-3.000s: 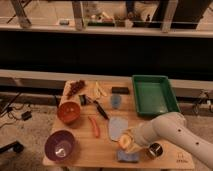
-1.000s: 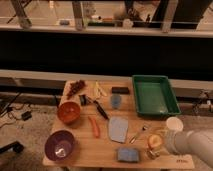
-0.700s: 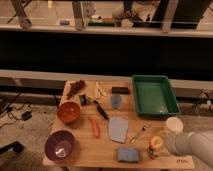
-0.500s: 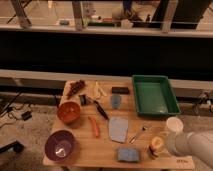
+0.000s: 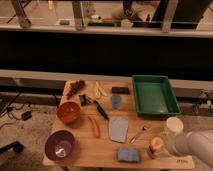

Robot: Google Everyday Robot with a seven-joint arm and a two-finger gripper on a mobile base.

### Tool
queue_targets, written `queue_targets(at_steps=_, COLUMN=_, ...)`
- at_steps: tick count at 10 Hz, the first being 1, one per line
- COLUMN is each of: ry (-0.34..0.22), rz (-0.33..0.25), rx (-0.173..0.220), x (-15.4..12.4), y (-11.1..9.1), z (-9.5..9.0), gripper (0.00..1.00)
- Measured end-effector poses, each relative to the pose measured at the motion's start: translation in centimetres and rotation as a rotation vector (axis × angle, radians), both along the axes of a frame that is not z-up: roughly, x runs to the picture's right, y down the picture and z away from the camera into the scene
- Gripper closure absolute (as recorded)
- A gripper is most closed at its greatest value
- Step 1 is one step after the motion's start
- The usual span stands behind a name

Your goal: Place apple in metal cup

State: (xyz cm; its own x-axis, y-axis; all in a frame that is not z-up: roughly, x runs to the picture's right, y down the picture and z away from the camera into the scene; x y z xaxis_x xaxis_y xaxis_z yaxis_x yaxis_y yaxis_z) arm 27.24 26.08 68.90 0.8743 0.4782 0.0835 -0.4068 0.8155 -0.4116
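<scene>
From where I stood, the robot's white arm came in from the lower right corner, and its end effector [image 5: 161, 146] sat low over the front right part of the light wooden desk [image 5: 105, 150]. Whether it was gripping or loose, I could not tell; the arm's bulk hid the working end.

Right at the end effector stood the short shiny silver metal cup [image 5: 155, 151], and the small round yellow apple with its red-orange blush [image 5: 156, 143] sat at the cup's mouth, its top showing above the rim. Whether the end effector touched the apple I could not make out.

Just behind the end effector stood a taller pale translucent cup [image 5: 174, 124]. Farther back lay a green rectangular plastic tray [image 5: 154, 94]. To the left of the end effector, near the desk's front edge, lay a blue rectangular sponge [image 5: 128, 154], and beyond it a pale blue-grey flat cloth [image 5: 118, 128]. A silver spoon [image 5: 139, 133] lay between that cloth and the cup.

Well to the left were a long orange-red carrot [image 5: 93, 126], an orange bowl [image 5: 69, 111] and a purple bowl [image 5: 60, 145]. At the far back left corner lay a bunch of dark red grapes [image 5: 76, 88].
</scene>
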Motion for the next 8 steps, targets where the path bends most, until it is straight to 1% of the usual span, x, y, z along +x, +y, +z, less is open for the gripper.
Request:
queue_targets(at_steps=1, ry=0.0, rz=0.0, rx=0.0, x=-0.02, y=-0.01, z=0.01, gripper=0.8)
queue_targets(at_steps=2, ry=-0.001, rz=-0.001, rx=0.0, x=-0.03, y=-0.02, z=0.02, gripper=0.68)
queue_targets(at_steps=4, ry=0.0, rz=0.0, rx=0.0, x=-0.03, y=-0.01, z=0.02, gripper=0.5)
queue_targets(at_steps=6, ry=-0.001, rz=0.0, rx=0.0, x=-0.03, y=-0.02, z=0.02, gripper=0.28)
queue_targets(at_steps=7, ry=0.0, rz=0.0, rx=0.0, x=-0.03, y=-0.02, z=0.02, gripper=0.22)
queue_targets(at_steps=8, ry=-0.001, rz=0.0, rx=0.0, x=-0.03, y=-0.02, z=0.02, gripper=0.2)
